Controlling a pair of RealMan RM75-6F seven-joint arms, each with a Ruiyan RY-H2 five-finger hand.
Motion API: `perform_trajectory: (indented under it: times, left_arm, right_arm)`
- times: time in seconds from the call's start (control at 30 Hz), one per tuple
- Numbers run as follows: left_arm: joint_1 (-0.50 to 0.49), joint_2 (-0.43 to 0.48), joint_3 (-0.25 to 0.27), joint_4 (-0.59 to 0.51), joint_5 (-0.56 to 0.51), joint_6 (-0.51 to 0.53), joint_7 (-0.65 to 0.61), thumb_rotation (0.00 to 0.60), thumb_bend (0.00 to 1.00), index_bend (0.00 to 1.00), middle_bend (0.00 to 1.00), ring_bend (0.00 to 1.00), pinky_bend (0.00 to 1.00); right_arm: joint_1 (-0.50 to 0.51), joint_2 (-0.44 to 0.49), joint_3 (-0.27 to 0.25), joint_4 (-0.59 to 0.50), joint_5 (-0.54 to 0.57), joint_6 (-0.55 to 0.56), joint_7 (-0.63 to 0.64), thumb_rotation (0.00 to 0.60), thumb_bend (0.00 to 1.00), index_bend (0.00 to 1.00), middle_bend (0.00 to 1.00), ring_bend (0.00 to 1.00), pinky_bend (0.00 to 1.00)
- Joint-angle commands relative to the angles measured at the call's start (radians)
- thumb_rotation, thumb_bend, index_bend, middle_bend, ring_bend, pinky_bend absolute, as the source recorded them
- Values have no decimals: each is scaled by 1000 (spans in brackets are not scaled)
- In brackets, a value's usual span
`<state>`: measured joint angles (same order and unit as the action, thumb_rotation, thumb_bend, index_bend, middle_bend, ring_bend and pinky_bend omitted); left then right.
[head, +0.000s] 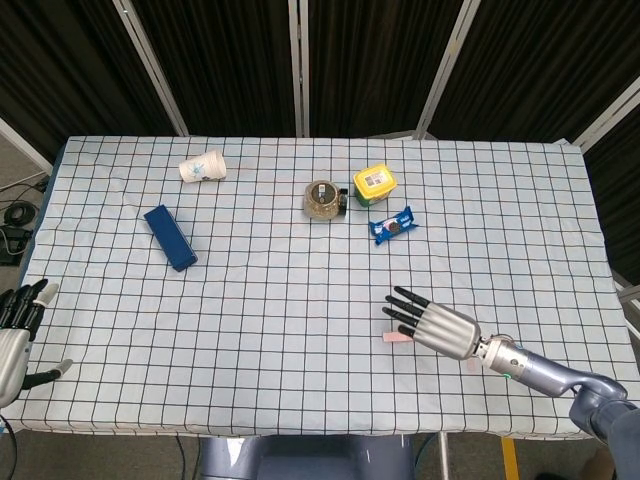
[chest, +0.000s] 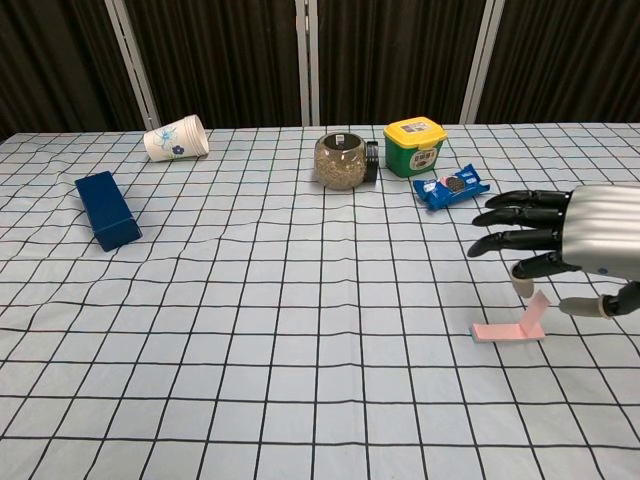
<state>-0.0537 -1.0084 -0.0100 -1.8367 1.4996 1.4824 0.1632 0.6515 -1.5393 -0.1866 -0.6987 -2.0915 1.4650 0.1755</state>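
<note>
Bright, even overhead lighting, soft faint shadows on the checked cloth surface (head: 300, 300), black curtained backdrop, sharp focus throughout, mild wide-angle bending in chest view

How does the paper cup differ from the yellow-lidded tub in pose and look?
The paper cup lies on its side; the yellow-lidded tub stands upright. The cup is white with a blue print; the tub is green with a label. The cup's mouth is open; the tub is lidded. Both sit untouched at the table's far side.

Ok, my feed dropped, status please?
Right robot hand open, above pink pad, apart. Left robot hand open at table edge. Nothing between.
</note>
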Motion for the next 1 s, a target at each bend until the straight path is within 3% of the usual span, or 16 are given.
perform_trajectory:
  times: [0.03,0.77,1.0]
  left_arm:
    - [0,-1,0,-1,0,2,2,600,0,0,0,0,0]
    - [1,-5,2,-4,2,3,8,600,0,0,0,0,0]
    - [1,-6,2,-4,3,3,10,600,0,0,0,0,0]
  right_arm:
    - [3,-18,-6,22,6,14,9,600,254,465,148,0,0]
    - [22,-59,-44,65,42,-1,19,600,379,535,153,0,0]
    - [19,-69,-49,73,58,7,36,600,410,602,163,0,0]
